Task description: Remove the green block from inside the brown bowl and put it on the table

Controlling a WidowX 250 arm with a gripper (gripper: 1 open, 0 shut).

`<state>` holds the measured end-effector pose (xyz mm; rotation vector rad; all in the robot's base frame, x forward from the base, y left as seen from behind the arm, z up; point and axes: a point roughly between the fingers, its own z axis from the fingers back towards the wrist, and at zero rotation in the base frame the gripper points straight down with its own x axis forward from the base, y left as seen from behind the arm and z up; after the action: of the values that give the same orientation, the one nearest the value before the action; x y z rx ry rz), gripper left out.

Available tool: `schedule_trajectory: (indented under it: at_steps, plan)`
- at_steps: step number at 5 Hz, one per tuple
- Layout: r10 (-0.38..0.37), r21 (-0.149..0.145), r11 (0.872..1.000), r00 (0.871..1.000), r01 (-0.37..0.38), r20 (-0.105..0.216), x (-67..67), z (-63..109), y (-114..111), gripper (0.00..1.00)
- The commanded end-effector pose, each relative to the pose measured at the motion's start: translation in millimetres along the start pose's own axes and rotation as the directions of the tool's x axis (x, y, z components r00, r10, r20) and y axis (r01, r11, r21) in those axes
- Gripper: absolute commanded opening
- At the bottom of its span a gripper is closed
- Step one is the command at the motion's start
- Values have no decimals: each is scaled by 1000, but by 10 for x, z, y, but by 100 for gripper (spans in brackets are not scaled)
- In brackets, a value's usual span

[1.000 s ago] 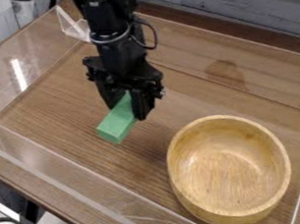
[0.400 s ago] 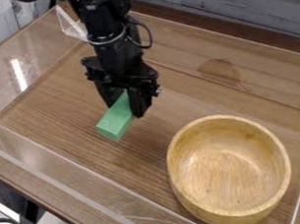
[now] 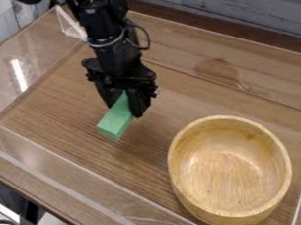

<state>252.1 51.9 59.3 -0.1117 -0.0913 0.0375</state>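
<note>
Wood-grain brown with streaks running across it, the worktop (image 3: 230, 83) carries 1 green block (image 3: 115, 122), 1 brown bowl (image 3: 231, 170) and the tip of 1 black robot arm (image 3: 103, 24). Low clear acrylic walls (image 3: 30, 58) border the surface on the sides that show.

The bowl is round, shallow and light tan, with a thick rim, and it sits toward the lower right of the view. Its inside shows only bare wood; nothing lies in it. It stands apart from the block and from the arm, with a strip of bare worktop between them.

The block is outside the bowl, to its upper left. It is a bright green bar, tilted, with its upper end up between the fingers and its lower end down at the worktop surface, toward the near left. Whether that lower end actually rests on the wood or hangs just above it cannot be told from this angle.

The hand (image 3: 123, 105) points straight down from the arm, which comes in from the top of the view. Its 2 dark fingers (image 3: 141, 97) are closed in tight on the upper part of the block, 1 on each side, so the hand has hold of the block. The fingers touch nothing else, and they stand well clear of the bowl's rim.
</note>
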Motion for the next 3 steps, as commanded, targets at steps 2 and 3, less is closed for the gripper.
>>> schedule_trajectory:
  at_steps: [2, 3]
  plan:
    - [-5, 0, 1000, 998, 5, 60, 152, 169, 33, 100]
    - [-7, -13, 1000, 998, 7, 65, 191, 291, -16, 100]
